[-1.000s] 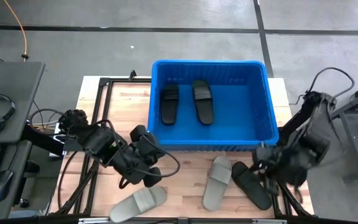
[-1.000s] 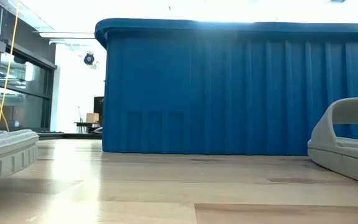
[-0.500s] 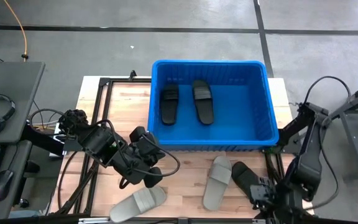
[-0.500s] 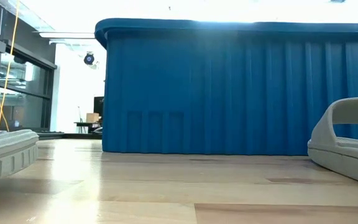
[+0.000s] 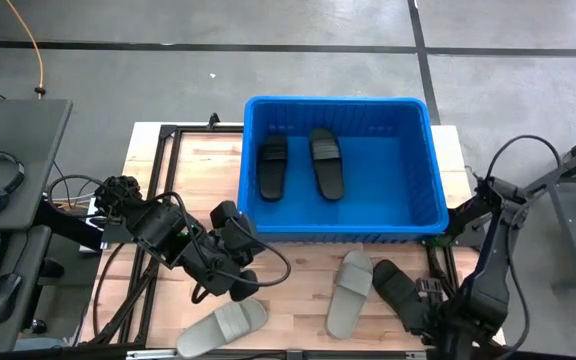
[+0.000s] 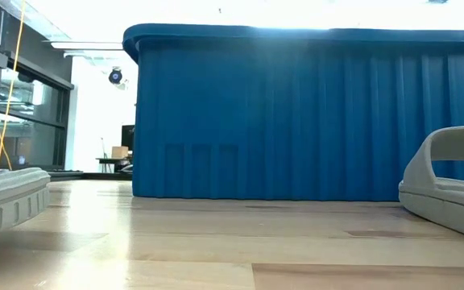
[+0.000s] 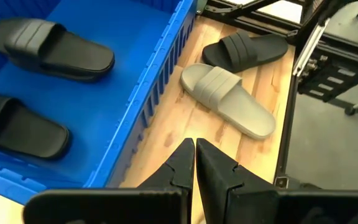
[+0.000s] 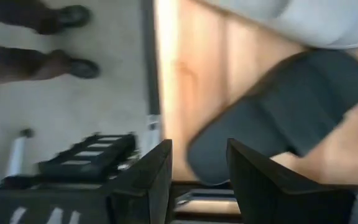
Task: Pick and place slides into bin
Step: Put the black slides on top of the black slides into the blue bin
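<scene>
Slides are what I am clearing: foam slip-on sandals with ribbed straps, black and light grey, bound for the large bright blue rectangular plastic bin (image 5: 338, 165).

My right tool (image 5: 430, 318) sits low at the near right corner of the wooden tabletop (image 5: 298, 270), its fingers parted a moderate way with nothing between them. In its wrist view the dark fingertips (image 8: 160, 155) frame the end of the black slide on the tabletop (image 8: 284, 109), close but not yet closed on it; I cannot say whether they touch it. In the high view that black slide (image 5: 400, 295) lies just ahead of the tool, angled, right beside a light grey slide (image 5: 349, 293) that lies in front of the bin's near wall.

My left tool (image 5: 240, 282) waits over the tabletop off the bin's near left corner, fingers pressed together and holding nothing. A second light grey slide (image 5: 223, 327) lies near the front edge, just below it.

Inside the bin, two black slides (image 5: 300, 164) already rest side by side toward the left half of the floor; the rest of the floor is bare blue.

So I judge two are placed and three are left: one black and two grey. The black one by my right tool looks like the piece in hand.

A person's shoes (image 8: 67, 15) show on the floor beyond the tabletop.
</scene>
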Controlling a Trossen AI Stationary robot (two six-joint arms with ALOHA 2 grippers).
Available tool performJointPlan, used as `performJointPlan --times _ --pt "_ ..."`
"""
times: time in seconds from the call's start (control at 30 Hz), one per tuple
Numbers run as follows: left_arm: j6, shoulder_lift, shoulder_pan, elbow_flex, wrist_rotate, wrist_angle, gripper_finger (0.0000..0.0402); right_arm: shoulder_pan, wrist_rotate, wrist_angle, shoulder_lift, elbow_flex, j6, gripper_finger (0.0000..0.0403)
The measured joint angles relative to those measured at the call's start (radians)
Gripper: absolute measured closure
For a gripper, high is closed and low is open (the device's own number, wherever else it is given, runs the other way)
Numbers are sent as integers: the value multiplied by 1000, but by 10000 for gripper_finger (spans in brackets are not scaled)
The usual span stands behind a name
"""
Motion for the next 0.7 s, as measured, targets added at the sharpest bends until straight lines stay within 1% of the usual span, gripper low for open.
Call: performJointPlan --times 0.13,0.23,0.4,0.47,0.6,0.7 --pt "26 0 0 0 0 -10 394 0 62 -56 10 0 -54 263" --pt "30 0 0 0 0 -16 394 2 128 -63 11 0 -89 263" --pt "6 1 0 0 -1 -16 394 3 256 -72 11 0 -202 258" --pt "-3 1 0 0 -1 -16 394 0 280 -70 11 0 -244 254" --pt "-26 1 0 0 -3 -13 394 13 300 -80 15 0 -238 248" --pt "-28 1 0 0 -10 -13 394 46 352 -122 35 0 -191 247"
